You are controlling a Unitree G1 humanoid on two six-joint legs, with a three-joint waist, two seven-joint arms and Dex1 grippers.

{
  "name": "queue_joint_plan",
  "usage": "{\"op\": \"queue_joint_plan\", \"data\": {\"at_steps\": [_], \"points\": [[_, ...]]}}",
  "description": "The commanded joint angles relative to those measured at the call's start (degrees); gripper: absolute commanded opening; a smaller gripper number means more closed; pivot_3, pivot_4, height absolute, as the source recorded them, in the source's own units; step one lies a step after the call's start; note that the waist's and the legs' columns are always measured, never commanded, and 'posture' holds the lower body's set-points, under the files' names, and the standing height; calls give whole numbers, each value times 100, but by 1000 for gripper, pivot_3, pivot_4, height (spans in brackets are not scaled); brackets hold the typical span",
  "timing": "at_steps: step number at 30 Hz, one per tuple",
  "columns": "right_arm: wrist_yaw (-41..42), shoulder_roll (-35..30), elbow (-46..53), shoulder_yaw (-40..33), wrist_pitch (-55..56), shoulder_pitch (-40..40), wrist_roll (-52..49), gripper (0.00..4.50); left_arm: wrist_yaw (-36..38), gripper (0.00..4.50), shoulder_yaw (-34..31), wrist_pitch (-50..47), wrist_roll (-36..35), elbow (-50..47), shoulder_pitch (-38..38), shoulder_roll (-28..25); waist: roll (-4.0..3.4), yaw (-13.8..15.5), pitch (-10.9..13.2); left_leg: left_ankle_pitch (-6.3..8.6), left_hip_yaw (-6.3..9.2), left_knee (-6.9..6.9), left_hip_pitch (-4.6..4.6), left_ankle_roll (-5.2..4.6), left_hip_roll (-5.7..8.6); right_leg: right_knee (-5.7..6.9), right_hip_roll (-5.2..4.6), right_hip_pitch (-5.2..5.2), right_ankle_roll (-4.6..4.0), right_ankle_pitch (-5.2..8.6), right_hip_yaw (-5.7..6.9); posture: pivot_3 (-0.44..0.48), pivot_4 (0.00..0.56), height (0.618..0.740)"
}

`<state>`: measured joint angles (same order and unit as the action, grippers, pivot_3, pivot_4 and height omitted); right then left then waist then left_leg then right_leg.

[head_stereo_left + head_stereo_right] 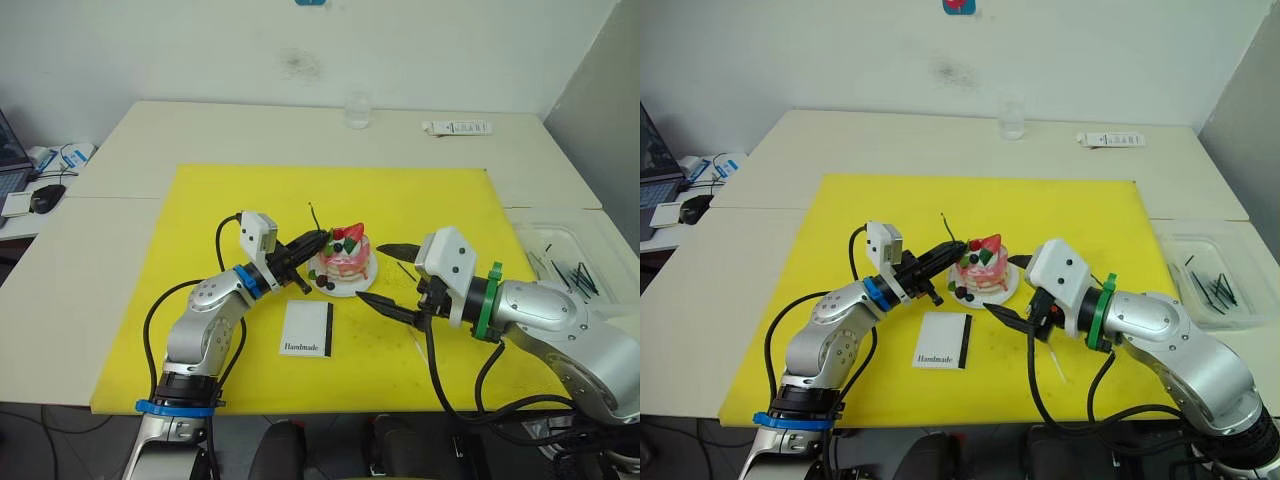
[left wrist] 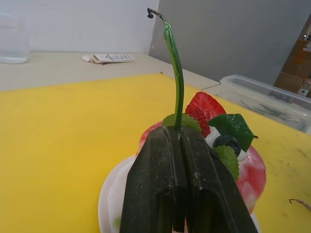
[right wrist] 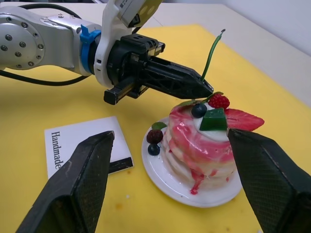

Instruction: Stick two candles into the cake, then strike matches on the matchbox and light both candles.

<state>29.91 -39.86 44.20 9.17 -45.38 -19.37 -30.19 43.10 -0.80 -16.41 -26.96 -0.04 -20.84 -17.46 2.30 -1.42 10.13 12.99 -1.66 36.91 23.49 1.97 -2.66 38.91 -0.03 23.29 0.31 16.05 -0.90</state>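
The pink cake (image 1: 346,256), topped with a strawberry and berries, sits on its white plate (image 1: 338,292) in the middle of the yellow mat. My left gripper (image 1: 321,241) is shut on a thin olive candle (image 2: 175,73), which stands nearly upright at the cake's left top edge. My right gripper (image 1: 391,276) stands open just right of the cake with nothing between its fingers. A second thin stick (image 1: 406,272) lies on the mat under that gripper, mostly hidden. The white matchbox (image 1: 306,329) lies flat in front of the cake. Black matches (image 1: 572,274) lie in a clear tray.
The clear plastic tray (image 1: 545,235) stands at the table's right edge. A glass (image 1: 358,110) and a white tube (image 1: 457,127) sit at the back. A mouse (image 1: 46,196) and desk items lie far left. The yellow mat (image 1: 200,220) has free room on its left.
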Motion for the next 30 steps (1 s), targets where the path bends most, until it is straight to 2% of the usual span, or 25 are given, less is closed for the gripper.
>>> {"op": "queue_joint_plan", "data": {"at_steps": [1, 5, 9, 19, 25, 27, 30], "points": [[16, 39, 145, -135, 126, -18, 68, 3873, -25, 0, -37, -63, -90, -59, -36, 83, 0, -1, 0, 0, 1, 0, 0, 0, 0, 0, 0, 0, 0, 0, 1, 0, 150, 740], [6, 87, 155, -183, 76, 35, 22, 3873, -124, 0, -185, -199, -222, -198, -106, 104, 0, -1, 0, 0, 2, 1, 0, 0, 0, 2, 2, 0, 0, 0, 1, 0, 150, 740], [-3, 114, 156, -208, 38, 69, -11, 3919, -98, 1166, -324, -448, -426, -391, -168, -28, 0, -4, 0, 0, 2, 2, 0, 0, 0, 3, 7, 0, 1, 0, 1, 0, 150, 740], [-330, 501, 310, -390, -182, 227, -172, 3919, -252, 4409, -769, -597, -556, -903, -92, -467, 0, -7, 0, 0, 3, 2, -1, 0, -3, 4, 7, 0, 1, -1, 1, 0, 150, 740], [-428, 470, 527, -814, -90, 416, -214, 3919, -59, 4465, -1077, -1027, -828, -1364, 5, -1180, 0, -11, 0, 0, 2, 1, -1, 0, -4, 4, 6, 0, 1, -1, 0, 0, 150, 740], [-258, 177, 811, -1298, -146, 1007, -309, 3919, 508, 4465, -1239, -1724, -1329, -1769, 243, -1966, 2, -12, 0, 0, 4, 0, -1, 0, -5, 4, 6, 0, 1, -1, 3, 0, 150, 740], [-131, -160, 1064, -1808, -141, 1840, -269, 3919, 1280, 4465, -1210, -2255, -1734, -2258, 695, -2889, 2, -17, 0, 0, 2, -6, 0, 1, -4, 3, -5, 3, 4, 3, 3, 0, 150, 740]]}}
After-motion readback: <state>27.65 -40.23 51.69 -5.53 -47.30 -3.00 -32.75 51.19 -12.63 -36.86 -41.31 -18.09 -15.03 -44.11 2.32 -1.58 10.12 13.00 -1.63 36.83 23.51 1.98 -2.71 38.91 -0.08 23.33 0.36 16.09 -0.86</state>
